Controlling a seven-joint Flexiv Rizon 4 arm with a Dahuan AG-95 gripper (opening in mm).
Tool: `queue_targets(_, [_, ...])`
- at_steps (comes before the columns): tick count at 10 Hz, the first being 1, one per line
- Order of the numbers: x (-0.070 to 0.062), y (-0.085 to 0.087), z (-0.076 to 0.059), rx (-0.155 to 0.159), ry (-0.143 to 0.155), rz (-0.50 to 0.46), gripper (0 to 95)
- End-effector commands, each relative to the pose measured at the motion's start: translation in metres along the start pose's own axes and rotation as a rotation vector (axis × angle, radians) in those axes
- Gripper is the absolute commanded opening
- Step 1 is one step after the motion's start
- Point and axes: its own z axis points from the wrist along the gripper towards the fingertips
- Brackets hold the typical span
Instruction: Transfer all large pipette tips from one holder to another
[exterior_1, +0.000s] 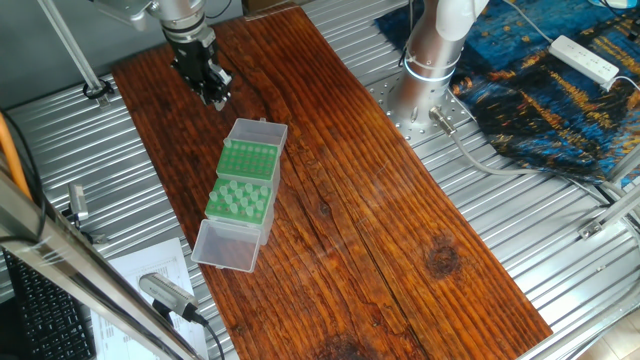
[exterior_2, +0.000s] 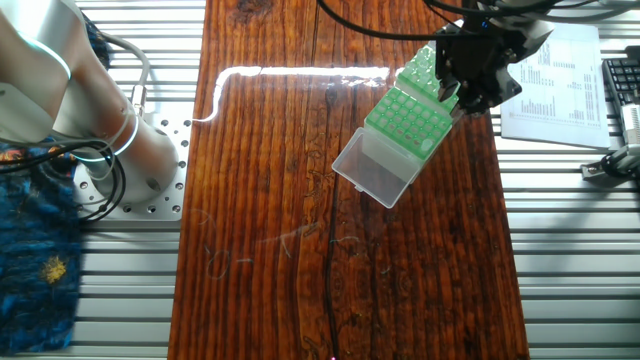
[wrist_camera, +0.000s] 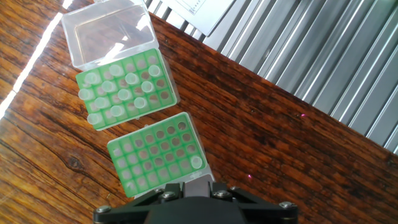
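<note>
Nearest the hand camera, the gripper (wrist_camera: 194, 198) shows only its dark base at the bottom edge, so I cannot tell how its jaws stand. Just beyond it on the wooden table (wrist_camera: 261, 130) lies a green rack (wrist_camera: 160, 153) with nearly all holes bare and one pipette tip (wrist_camera: 196, 162) standing in a corner hole. Farther off, a second green rack (wrist_camera: 123, 88) holds the other large pipette tips (wrist_camera: 118, 93) upright in rows, and its clear lid (wrist_camera: 107, 34) lies open at the far end.
</note>
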Motion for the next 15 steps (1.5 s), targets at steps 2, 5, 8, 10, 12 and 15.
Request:
queue_targets(2, [0.000,0.000,0.000,0.000,0.000,0.000,19.0])
queue_targets(5, [0.000,0.000,0.000,0.000,0.000,0.000,19.0])
queue_targets(8, [0.000,0.000,0.000,0.000,0.000,0.000,19.0])
queue_targets(10, [0.000,0.000,0.000,0.000,0.000,0.000,19.0])
queue_targets(12, [0.000,0.000,0.000,0.000,0.000,0.000,19.0])
queue_targets(15, [-0.061,0.032,0.022,0.008,0.019,0.082,19.0])
